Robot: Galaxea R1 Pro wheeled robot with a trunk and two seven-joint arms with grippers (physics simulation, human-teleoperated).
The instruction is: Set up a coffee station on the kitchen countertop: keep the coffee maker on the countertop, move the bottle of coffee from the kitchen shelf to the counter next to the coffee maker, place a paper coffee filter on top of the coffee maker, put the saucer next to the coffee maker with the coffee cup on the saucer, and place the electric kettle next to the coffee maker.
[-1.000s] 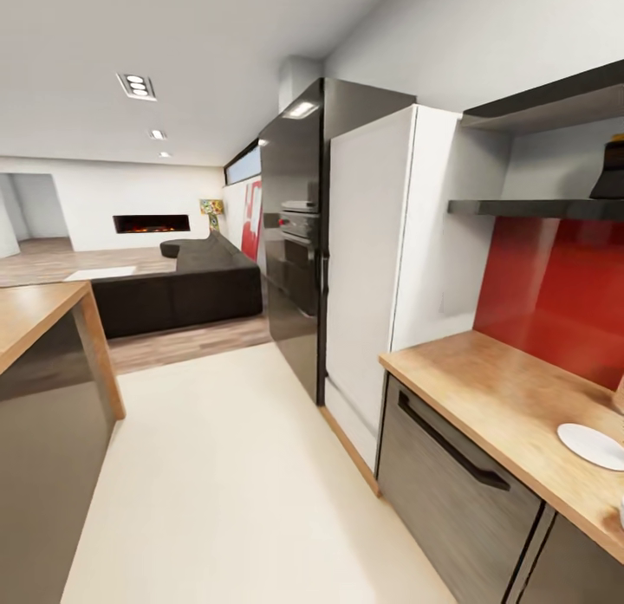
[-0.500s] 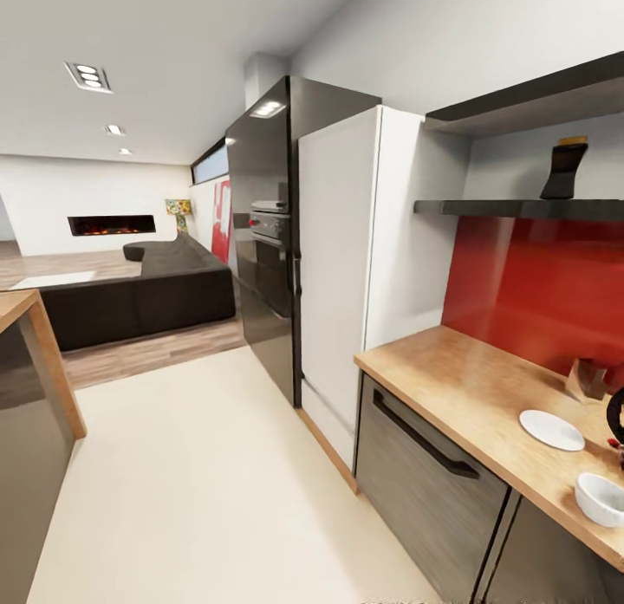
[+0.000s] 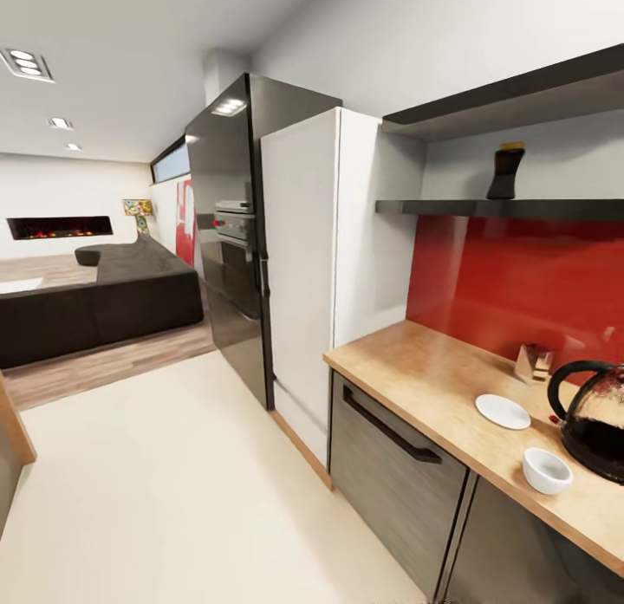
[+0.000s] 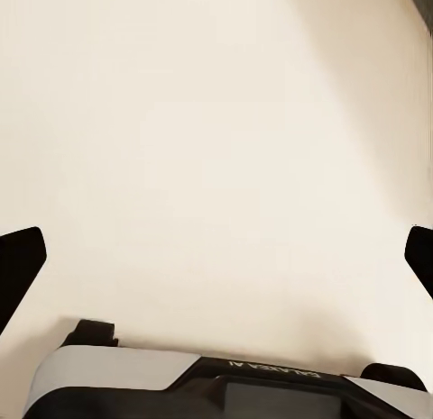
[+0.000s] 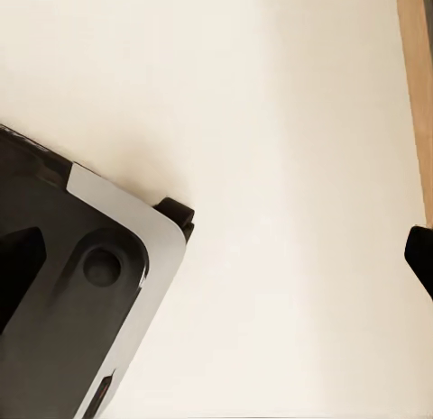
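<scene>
The bottle of coffee [image 3: 505,171], dark with a yellowish top, stands on the dark kitchen shelf [image 3: 503,209]. Below it runs the light-wood kitchen countertop [image 3: 416,370]. The white saucer [image 3: 503,411] lies on it, and the white coffee cup [image 3: 547,470] sits apart from it, nearer the front edge. The glass electric kettle [image 3: 596,422], with a black curved handle, is cut off by the picture's edge. My left gripper [image 4: 216,257] is open over bare cream floor. My right gripper [image 5: 216,266] is also open, above the floor beside my own base [image 5: 72,284].
A small shiny metal holder [image 3: 533,361] stands against the red backsplash [image 3: 520,283]. A white tall cabinet [image 3: 303,275] and a black oven tower [image 3: 230,231] line the wall. A dark sofa [image 3: 95,301] is far left. Cream floor [image 3: 173,483] stretches ahead, and a wood strip [image 5: 415,95] edges it.
The whole head view has shifted left, so the camera has turned right. The kettle, the cup and the metal holder have come into the picture, and the island block has almost slid out.
</scene>
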